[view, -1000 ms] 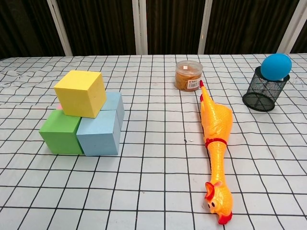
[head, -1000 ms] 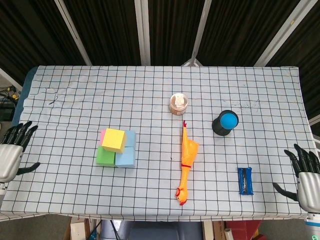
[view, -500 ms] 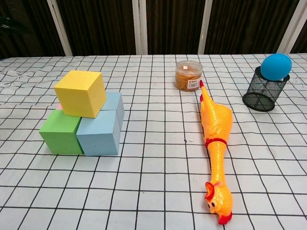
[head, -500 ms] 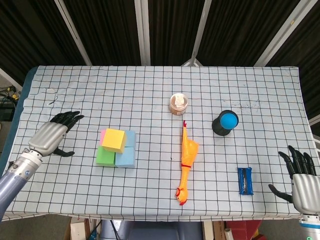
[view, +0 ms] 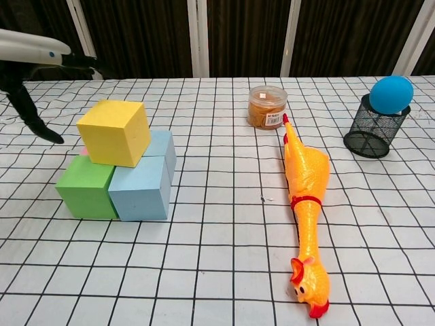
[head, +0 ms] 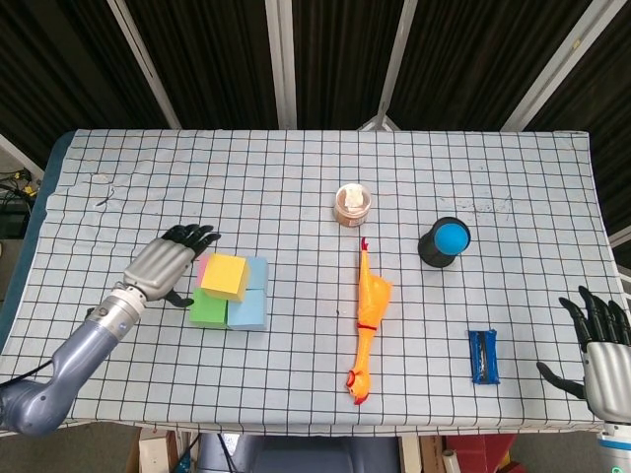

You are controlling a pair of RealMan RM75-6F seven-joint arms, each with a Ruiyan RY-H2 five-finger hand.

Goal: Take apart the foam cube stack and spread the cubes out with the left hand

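A yellow foam cube [head: 225, 275] [view: 115, 132] sits on top of a base of cubes: green [head: 207, 309] [view: 87, 187], light blue [head: 248, 311] [view: 140, 192], another light blue [head: 256, 271] behind, and pink [head: 203, 266], mostly hidden. My left hand [head: 168, 261] [view: 34, 58] hovers open just left of the stack, fingers spread toward it, not touching. At the table's front right corner my right hand [head: 602, 345] stays open, holding nothing.
A rubber chicken [head: 368, 315] [view: 305, 197] lies right of the stack. Behind it stands a small clear jar [head: 353, 204] [view: 266, 106]. A black mesh cup with a blue ball [head: 445, 241] [view: 379, 122] is at the right, a blue packet [head: 482, 356] near the front right.
My left hand has swept in from the table's left edge to right beside the stack. The right hand has shifted only slightly at the front right corner. The cubes have not moved.
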